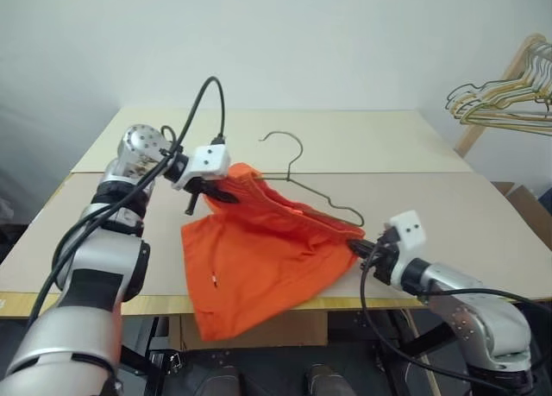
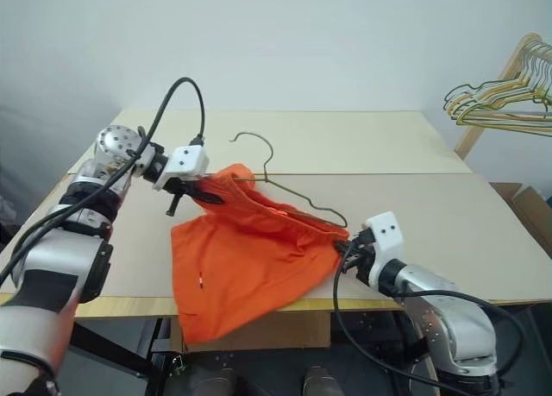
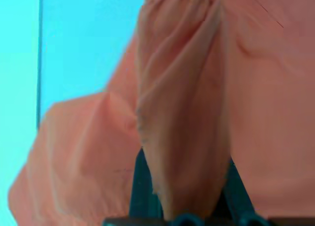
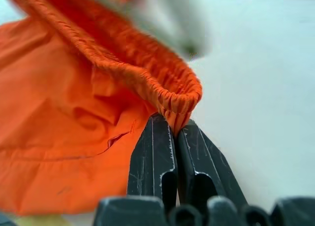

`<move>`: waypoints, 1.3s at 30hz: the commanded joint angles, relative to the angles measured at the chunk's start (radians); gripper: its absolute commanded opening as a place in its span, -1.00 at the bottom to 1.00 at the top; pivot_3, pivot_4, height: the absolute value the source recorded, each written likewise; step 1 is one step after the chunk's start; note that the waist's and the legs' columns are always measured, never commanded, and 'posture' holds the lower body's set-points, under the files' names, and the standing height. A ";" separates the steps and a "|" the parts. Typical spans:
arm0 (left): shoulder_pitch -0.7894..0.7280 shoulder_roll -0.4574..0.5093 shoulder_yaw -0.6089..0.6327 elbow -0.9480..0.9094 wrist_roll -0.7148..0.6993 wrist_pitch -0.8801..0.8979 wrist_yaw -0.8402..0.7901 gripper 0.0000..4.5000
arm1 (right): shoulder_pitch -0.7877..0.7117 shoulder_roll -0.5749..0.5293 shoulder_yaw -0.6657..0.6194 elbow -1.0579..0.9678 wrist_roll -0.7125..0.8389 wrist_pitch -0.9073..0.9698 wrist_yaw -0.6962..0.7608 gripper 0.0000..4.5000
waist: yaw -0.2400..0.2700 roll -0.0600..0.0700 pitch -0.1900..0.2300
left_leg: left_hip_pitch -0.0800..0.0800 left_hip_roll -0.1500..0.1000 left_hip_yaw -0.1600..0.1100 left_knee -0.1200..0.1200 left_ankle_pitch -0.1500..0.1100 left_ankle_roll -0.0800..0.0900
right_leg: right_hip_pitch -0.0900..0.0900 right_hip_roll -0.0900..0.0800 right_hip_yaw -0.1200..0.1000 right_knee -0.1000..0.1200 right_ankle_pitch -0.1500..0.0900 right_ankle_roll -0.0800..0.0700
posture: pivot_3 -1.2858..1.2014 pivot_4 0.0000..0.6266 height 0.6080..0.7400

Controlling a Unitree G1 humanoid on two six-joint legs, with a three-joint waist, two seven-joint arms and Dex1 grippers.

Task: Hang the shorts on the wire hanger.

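Both tools are clenched on the shorts (image 1: pixel 259 258) — left tool (image 1: pixel 210 189) and right tool (image 1: pixel 362 245) at opposite waistband ends — so you stretch them along the wire hanger (image 1: pixel 297 185) over the surface (image 1: pixel 448 206).

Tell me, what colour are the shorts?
The shorts are plain bright orange, with no pattern. The left eye view shows this best.

I see a pale beige desk (image 1: pixel 448 206) against a plain white wall (image 1: pixel 328 42), with a wooden rack of wire hangers (image 1: pixel 509 98) at right.
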 commanded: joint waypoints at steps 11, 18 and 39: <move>0.022 0.067 -0.090 0.036 0.186 -0.121 0.168 -1.00 | -0.022 -0.184 -0.100 0.031 0.052 -0.031 0.081 -0.99 | 0.005 0.000 0.000 | 0.000 0.000 0.000 0.000 0.000 0.000 | 0.001 0.000 0.000 0.000 0.000 0.000 | 0.05 -1.00 1.00; 0.020 -0.014 -0.118 0.037 0.209 -0.142 0.159 -1.00 | -0.111 -0.277 0.033 -0.114 0.091 -0.019 0.165 -0.99 | 0.003 0.000 0.000 | 0.000 0.000 0.000 0.000 0.000 0.000 | 0.000 0.000 0.000 0.000 0.000 0.000 | 0.04 -1.00 1.00; -0.032 -0.094 -0.089 0.062 0.211 -0.107 0.211 -1.00 | -0.100 -0.452 0.002 -0.143 0.022 -0.019 0.193 0.98 | 0.004 0.000 0.000 | -0.001 -0.001 0.000 0.001 0.000 0.000 | 0.000 -0.001 0.000 -0.001 0.000 0.000 | 0.04 -1.00 1.00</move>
